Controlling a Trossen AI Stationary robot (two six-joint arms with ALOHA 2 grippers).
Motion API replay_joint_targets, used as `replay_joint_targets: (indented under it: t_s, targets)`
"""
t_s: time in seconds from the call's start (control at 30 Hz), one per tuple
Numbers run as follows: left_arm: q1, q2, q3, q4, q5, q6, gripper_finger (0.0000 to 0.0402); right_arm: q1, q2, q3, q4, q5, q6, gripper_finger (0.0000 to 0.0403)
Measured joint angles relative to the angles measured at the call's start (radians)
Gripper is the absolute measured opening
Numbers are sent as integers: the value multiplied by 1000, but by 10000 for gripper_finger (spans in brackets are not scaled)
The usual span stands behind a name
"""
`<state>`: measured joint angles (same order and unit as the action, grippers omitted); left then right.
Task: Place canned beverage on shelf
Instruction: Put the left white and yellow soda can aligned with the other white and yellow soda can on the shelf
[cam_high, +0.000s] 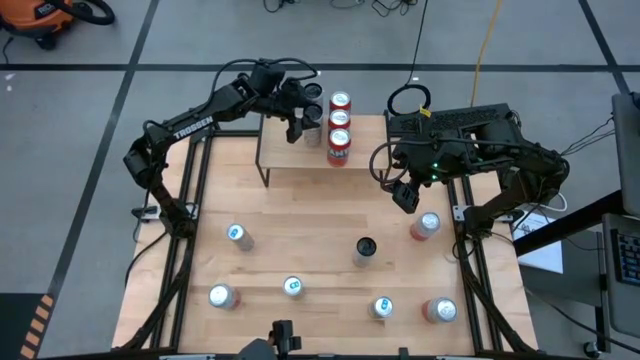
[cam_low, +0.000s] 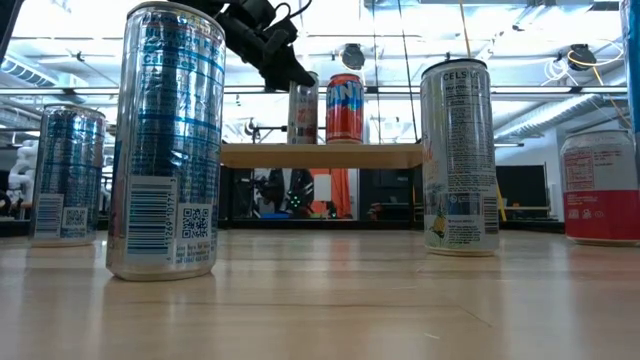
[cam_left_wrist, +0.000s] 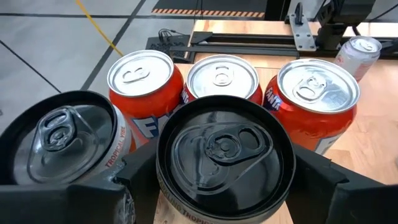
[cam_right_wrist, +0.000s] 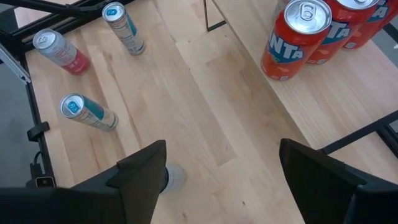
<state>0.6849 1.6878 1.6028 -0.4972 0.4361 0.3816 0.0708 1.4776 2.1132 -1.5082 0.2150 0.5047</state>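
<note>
The shelf (cam_high: 285, 155) stands at the table's far middle, its board also in the low view (cam_low: 320, 155). Three orange cans (cam_high: 339, 122) stand in a row on it. A black-topped can (cam_left_wrist: 225, 155) stands beside them between the fingers of my left gripper (cam_high: 303, 122), which is shut on it. On its far side stands another black-topped can (cam_left_wrist: 62, 137). My right gripper (cam_right_wrist: 227, 180) hangs open over the table's right part, with nothing between its fingers. My left gripper pinches the black-topped can by its upper side wall (cam_left_wrist: 163, 186), one finger (cam_left_wrist: 127, 180) on each side. The fingers come slanting down from the table's left. The can (cam_low: 303, 110) stands upright with its bottom on the shelf board.
Several cans stand loose on the table's near half, among them blue-topped ones (cam_high: 238, 236) (cam_high: 292, 287), a dark-topped one (cam_high: 364, 250) and red ones (cam_high: 425, 225) (cam_high: 440, 312). Bare wood lies between the shelf and these cans.
</note>
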Motion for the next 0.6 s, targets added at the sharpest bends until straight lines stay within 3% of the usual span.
replay_joint_targets:
  t_s: [0.23, 0.6]
  targets:
    - [0, 0, 0, -2, -19, 2, 292, 0, 0, 0, 0, -1, 3, 290]
    - [-1, 0, 1, 1, -19, -2, 297, 0, 0, 0, 0, -1, 3, 290]
